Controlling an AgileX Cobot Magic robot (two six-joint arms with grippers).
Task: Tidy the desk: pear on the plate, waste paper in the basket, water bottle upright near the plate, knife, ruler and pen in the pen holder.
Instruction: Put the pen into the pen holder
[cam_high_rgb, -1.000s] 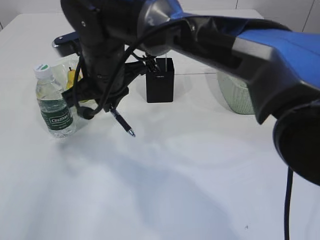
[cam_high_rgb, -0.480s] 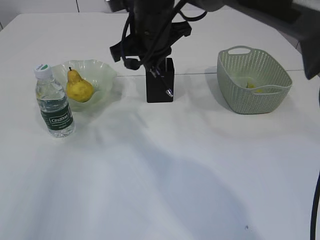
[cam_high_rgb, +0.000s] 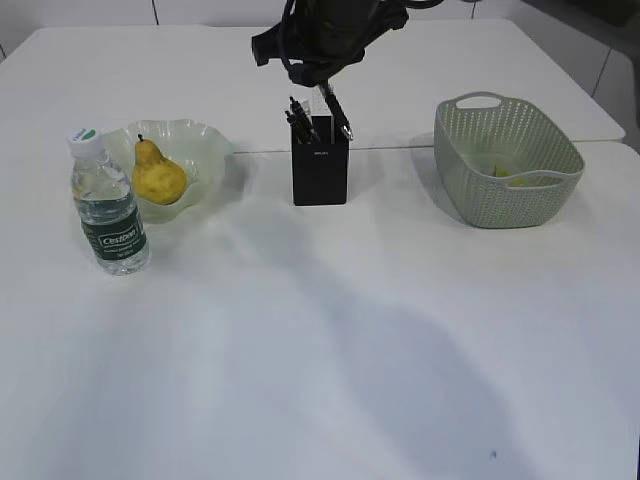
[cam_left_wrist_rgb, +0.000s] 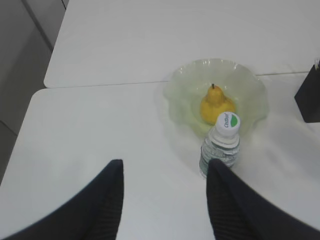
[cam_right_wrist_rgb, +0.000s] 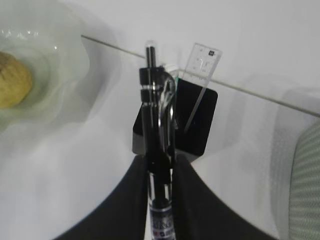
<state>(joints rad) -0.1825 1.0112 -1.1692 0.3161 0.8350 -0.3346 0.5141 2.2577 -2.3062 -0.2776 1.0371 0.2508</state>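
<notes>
My right gripper (cam_high_rgb: 325, 88) is shut on a dark pen (cam_high_rgb: 338, 112) and holds it tilted just above the black pen holder (cam_high_rgb: 320, 178). In the right wrist view the gripper (cam_right_wrist_rgb: 159, 162) clamps the pen (cam_right_wrist_rgb: 155, 110) over the holder (cam_right_wrist_rgb: 200, 117), where a clear ruler (cam_right_wrist_rgb: 201, 75) stands. The yellow pear (cam_high_rgb: 158, 178) lies on the green glass plate (cam_high_rgb: 215, 150). The water bottle (cam_high_rgb: 108, 205) stands upright beside the plate. My left gripper (cam_left_wrist_rgb: 165, 167) is open and empty, above the table near the bottle (cam_left_wrist_rgb: 221, 145).
A pale green basket (cam_high_rgb: 510, 190) stands at the right with something yellowish (cam_high_rgb: 505, 172) inside. The table's far edge and a seam run behind the holder. The left wrist view shows the pear (cam_left_wrist_rgb: 216, 105), the plate (cam_left_wrist_rgb: 250, 90) and the table's left edge.
My right arm has risen from beside the bottle and moved right and back with the pen, which now hangs over the pen holder. Bottle, pear and basket have not moved.
</notes>
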